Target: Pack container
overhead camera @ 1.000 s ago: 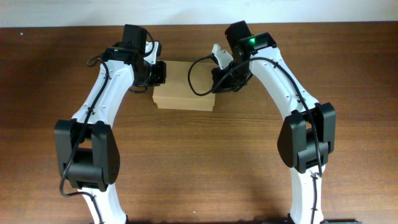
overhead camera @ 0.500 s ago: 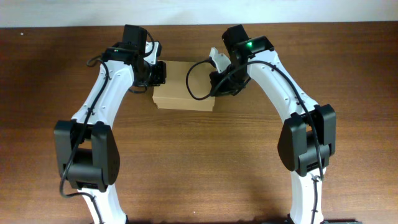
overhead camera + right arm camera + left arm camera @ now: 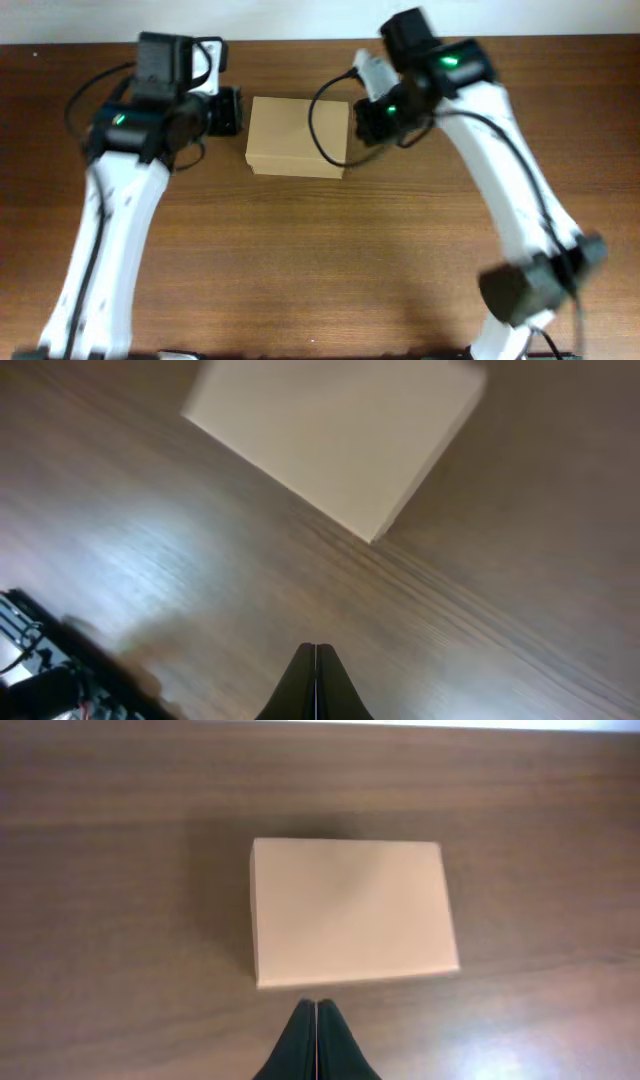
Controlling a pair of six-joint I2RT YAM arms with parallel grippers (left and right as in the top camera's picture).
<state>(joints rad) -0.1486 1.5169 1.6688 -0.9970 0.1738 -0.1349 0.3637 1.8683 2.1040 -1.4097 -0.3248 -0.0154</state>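
The container (image 3: 299,137) is a plain tan cardboard box with its lid closed, lying flat on the wooden table near the back middle. It also shows in the left wrist view (image 3: 350,912) and in the right wrist view (image 3: 340,430). My left gripper (image 3: 232,111) is shut and empty, just left of the box and apart from it; its fingertips (image 3: 317,1007) meet below the box's near edge. My right gripper (image 3: 366,124) is shut and empty, just right of the box; its fingertips (image 3: 315,650) hang over bare table, away from the box.
The brown wooden table (image 3: 320,260) runs to a pale wall at the back. A black cable loops from the right arm over the box's right edge (image 3: 318,125). Dark cabling shows at the lower left of the right wrist view (image 3: 40,670).
Both arms have pulled back and up from the box: the left gripper moved left, the right gripper moved right. The box has not moved.
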